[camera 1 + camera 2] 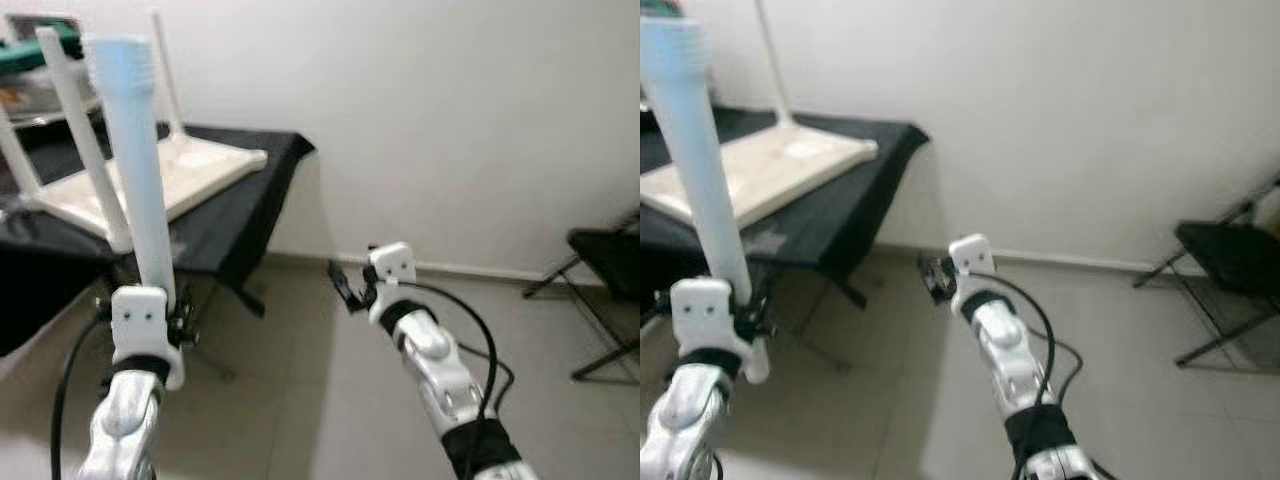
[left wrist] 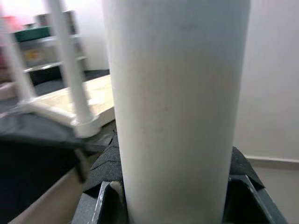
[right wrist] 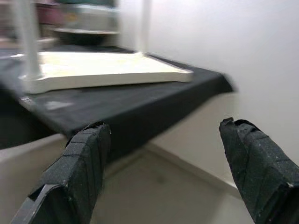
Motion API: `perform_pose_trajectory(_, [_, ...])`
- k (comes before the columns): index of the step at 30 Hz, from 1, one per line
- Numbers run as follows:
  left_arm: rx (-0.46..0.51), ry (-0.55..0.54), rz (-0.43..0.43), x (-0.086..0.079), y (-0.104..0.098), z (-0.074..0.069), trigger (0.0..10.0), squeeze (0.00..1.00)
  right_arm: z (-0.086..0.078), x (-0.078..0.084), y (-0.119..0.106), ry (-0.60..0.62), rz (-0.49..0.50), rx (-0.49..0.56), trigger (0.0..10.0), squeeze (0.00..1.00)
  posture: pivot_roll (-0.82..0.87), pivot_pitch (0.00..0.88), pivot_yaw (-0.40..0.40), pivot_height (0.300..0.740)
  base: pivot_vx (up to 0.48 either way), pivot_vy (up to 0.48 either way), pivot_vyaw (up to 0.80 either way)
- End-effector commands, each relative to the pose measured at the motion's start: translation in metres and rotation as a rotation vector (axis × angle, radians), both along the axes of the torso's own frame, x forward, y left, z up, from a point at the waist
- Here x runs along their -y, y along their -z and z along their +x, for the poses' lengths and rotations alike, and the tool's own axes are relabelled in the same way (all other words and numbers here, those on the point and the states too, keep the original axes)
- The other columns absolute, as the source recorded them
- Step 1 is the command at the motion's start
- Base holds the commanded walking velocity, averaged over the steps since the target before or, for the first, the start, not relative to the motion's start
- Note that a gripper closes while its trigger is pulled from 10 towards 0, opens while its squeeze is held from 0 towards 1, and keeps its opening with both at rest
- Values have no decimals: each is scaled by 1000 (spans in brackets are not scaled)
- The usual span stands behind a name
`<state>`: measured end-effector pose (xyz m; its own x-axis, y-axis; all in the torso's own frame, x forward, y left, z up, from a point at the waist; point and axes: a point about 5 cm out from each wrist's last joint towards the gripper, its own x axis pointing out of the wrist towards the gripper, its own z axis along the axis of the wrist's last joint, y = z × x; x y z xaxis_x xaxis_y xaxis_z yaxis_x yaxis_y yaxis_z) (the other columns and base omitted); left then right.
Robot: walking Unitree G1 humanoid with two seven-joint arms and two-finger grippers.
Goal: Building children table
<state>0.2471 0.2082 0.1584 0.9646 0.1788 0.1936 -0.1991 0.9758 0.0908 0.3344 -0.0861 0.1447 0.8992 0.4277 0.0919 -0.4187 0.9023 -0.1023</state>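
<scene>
One smooth cylindrical table leg [image 1: 135, 165] | left gripper [image 1: 170, 325] clamps | right gripper [image 3: 163, 158] spread

We saw the surface [image 1: 225, 215] at the left, against the wall [image 1: 450, 120]. On it lay the tabletop [image 1: 170, 175] upside down, its fitted legs [image 1: 85, 140] standing up from it. Storage boxes stood on the far part of the surface. In front of the surface, at the left, the left gripper [image 1: 165, 325] held a loose leg [image 1: 135, 160] upright between its fingers [image 2: 105, 172], the leg rising before the tabletop. The right gripper [image 1: 350, 285] hung over the floor [image 1: 330, 400], right of the surface and apart from it, fingers [image 3: 81, 168] spread. A chair [image 1: 605, 290] stood far right by the wall.
</scene>
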Motion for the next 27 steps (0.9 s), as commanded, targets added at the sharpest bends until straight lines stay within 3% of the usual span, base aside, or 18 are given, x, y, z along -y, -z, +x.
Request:
perform_pose_trajectory(1, [2,-7,14,-1,-2,2,10000,0,-1,-1,-1,-8,-5,4,10000,0,-45,0,-21,734,435,0,800])
perform_pose_trajectory(6, [-6,7,24,2,-1,3,10000,0,-2,-1,-1,-11,-3,4,10000,0,-47,0,-15,734,421,0,800])
perform_pose_trajectory(20, [-13,5,37,2,1,4,10000,0,-2,-3,-1,-21,4,9,10000,0,-49,0,-16,734,363,-308,800])
perform_pose_trajectory(27, [-13,-1,39,0,0,4,10000,0,-1,-3,-1,-14,0,8,10000,0,-49,0,-15,734,39,-451,800])
